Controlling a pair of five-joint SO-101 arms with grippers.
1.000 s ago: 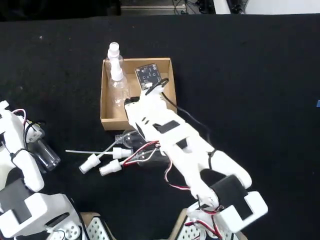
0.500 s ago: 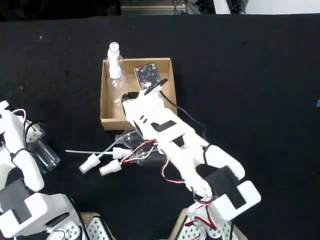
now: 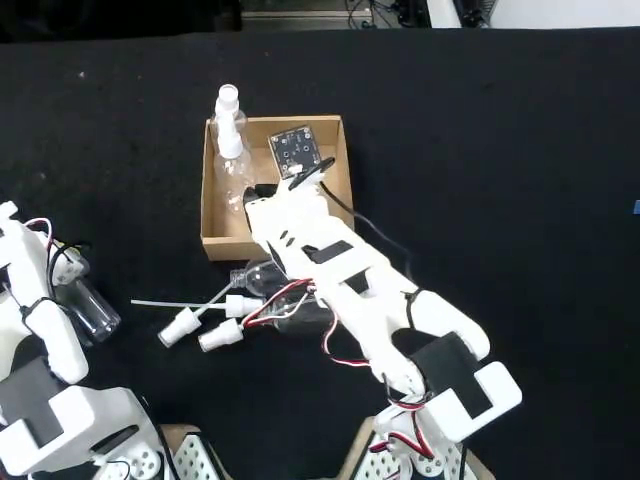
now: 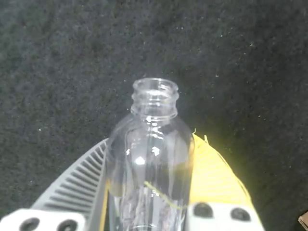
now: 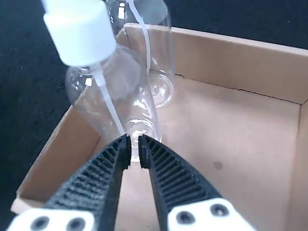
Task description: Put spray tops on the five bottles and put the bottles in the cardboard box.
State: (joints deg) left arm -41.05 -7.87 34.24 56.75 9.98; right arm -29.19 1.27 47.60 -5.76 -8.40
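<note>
- Right pincer [image 5: 134, 144]: narrow, the two ribbed black fingers almost together with only a thin slit between them and nothing in it. It hangs inside the cardboard box [image 3: 222, 244], with its tips just beside the lower part of the nearer capped bottle [image 5: 110, 96].
- Left pincer [image 4: 150, 192]: clamped on an open bottle [image 4: 151, 154], one grey and one yellow finger on either side of the clear body. The threaded neck is bare and points away over the tabletop [image 3: 500, 150]. In the high view this bottle [image 3: 88, 305] sits at the left edge, well apart from the box.
- Bottles in the box, count two: both clear and both in the corner by the box's left wall. The nearer one carries a white spray top [image 5: 79, 31] with its dip tube running down inside. The farther bottle [image 5: 154, 48] stands just behind it, touching or nearly so.
- Bottles on the tabletop, count two: clear lying bottles [image 3: 262, 278] just in front of the box, partly covered by the right arm.
- Loose spray tops [image 3: 182, 326], count three: white, with thin dip tubes, lying close together beside the lying bottles.
</note>
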